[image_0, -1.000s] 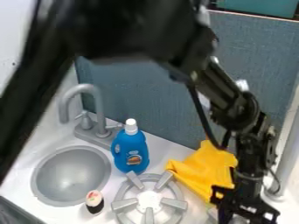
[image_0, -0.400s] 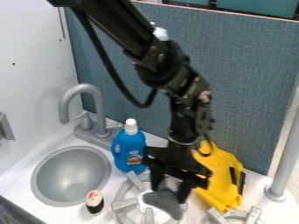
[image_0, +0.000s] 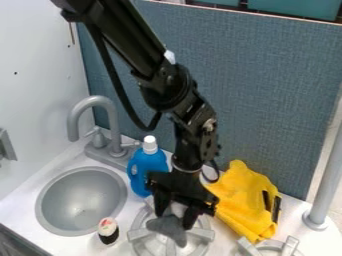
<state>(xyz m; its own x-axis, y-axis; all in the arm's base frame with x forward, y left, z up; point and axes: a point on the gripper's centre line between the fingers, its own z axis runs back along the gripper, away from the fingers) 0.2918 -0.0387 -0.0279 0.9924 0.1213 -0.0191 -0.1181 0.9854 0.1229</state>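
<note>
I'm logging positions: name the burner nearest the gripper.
The burner nearer the sink; the gripper hangs over it with a grey object between its fingers. The other burner, cut off by the bottom edge, lies further right.

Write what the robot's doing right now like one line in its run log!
pincer: holding gray thing | place: over burner | nearby: blue bottle, yellow cloth

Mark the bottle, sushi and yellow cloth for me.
Bottle (image_0: 146, 162): camera view, on the upper part of its blue body.
Sushi (image_0: 109, 237): camera view, on its black side.
Yellow cloth (image_0: 239, 199): camera view, near the middle of its yellow surface.
</note>
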